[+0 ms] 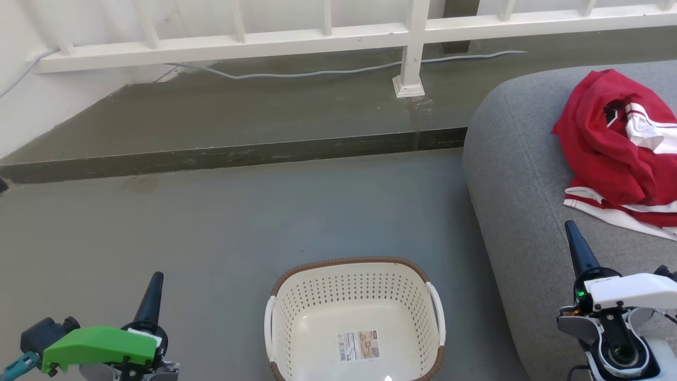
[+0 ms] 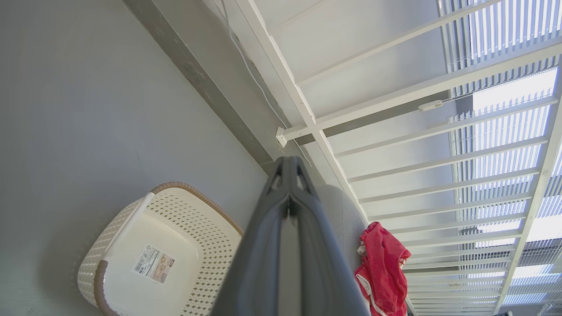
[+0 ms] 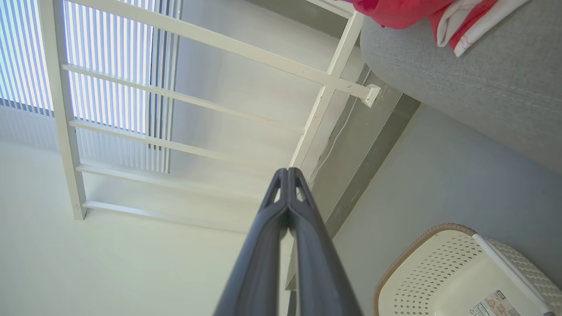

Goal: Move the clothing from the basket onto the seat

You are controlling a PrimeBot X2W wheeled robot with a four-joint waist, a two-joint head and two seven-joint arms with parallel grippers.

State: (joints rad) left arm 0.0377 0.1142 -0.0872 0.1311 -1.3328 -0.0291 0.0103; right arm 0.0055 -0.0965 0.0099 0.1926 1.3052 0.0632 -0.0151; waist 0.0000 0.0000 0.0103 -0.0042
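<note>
Red clothing [image 1: 613,143] lies heaped on the grey seat [image 1: 523,201], beside the basket [image 1: 349,261] standing on the grey concrete floor [image 1: 211,227]. A white railing [image 1: 317,36] runs behind. The left tool [image 1: 156,277] and right tool [image 1: 570,226] are pinched closed, gripping nothing.

No wording can be read. The only label is a white sticker [image 1: 358,345] on the inside floor of the basket [image 1: 350,286]. It carries a barcode, a small picture and fine print too small to make out. The left wrist view shows a small triangular mark at one corner.
</note>
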